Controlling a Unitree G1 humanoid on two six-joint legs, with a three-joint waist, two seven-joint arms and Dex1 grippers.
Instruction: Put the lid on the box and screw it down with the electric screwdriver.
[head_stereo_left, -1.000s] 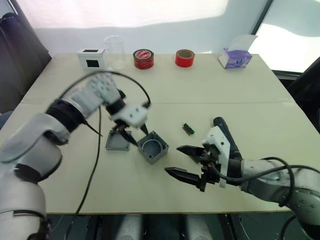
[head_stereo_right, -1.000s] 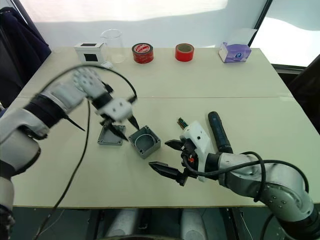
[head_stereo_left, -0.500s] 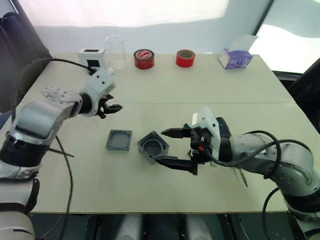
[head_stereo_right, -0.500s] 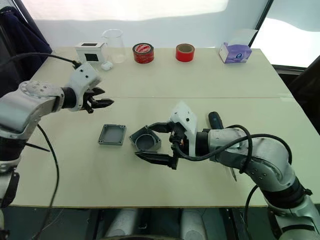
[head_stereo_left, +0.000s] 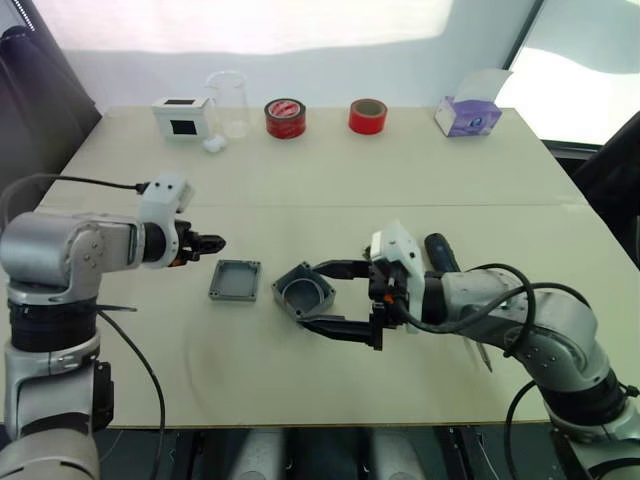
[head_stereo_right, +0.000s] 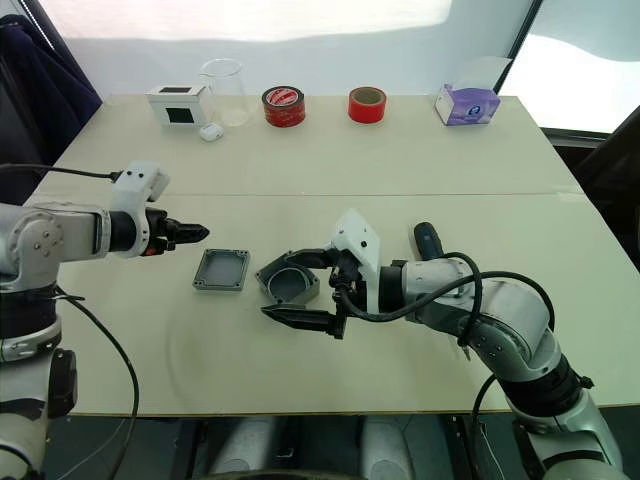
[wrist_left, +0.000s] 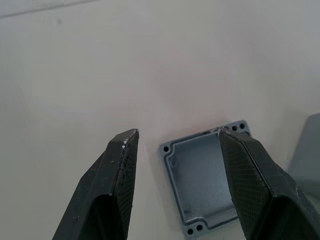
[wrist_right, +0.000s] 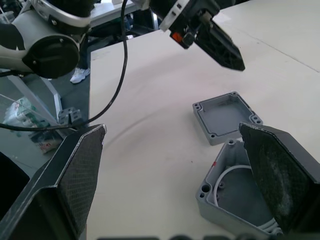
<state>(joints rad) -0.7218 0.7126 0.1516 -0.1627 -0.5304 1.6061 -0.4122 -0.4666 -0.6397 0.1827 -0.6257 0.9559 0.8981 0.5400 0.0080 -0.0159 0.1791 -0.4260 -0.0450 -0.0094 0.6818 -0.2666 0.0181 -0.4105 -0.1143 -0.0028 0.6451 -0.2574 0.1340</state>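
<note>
Lid (head_stereo_left: 235, 281) sat untouched on the bench (head_stereo_left: 400, 170) beside the box (head_stereo_left: 304, 293) after the left gripper (head_stereo_left: 208, 243) backed off with fingers apart, while the right gripper (head_stereo_left: 338, 297) had slid in, fingers spread around the box, so probably steadying comes first.

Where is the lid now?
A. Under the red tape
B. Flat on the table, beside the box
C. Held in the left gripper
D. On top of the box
B: the lid lies rim-up on the table, just beside the open box, untouched by either gripper.
</note>
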